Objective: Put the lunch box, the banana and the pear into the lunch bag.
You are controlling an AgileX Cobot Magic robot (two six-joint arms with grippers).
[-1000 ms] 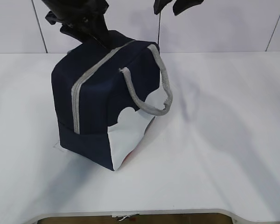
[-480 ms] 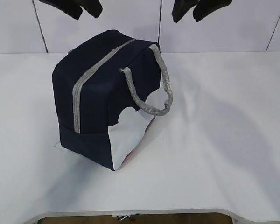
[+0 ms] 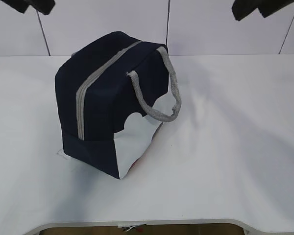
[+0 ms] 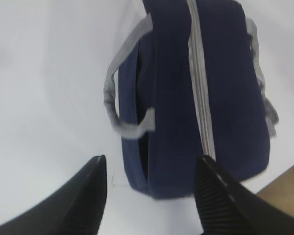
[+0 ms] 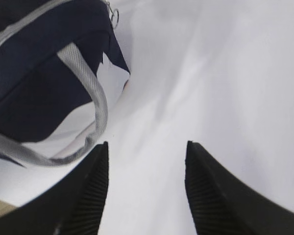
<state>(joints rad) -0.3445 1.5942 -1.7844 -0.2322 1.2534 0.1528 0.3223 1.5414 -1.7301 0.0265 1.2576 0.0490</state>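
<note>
Navy fabric and a grey zipper [image 3: 95, 78] run shut across the top: the lunch bag [image 3: 108, 103] stands closed on the white surface [image 3: 235, 147]. No lunch box, banana or pear shows anywhere, so they are probably inside and the task looks finished. Both arms hang high and apart, the left gripper [image 4: 149, 196] and right gripper [image 5: 147, 186] each with fingers spread and empty. A second ago the left one was down at the bag's top; since then both have lifted outward.
</note>
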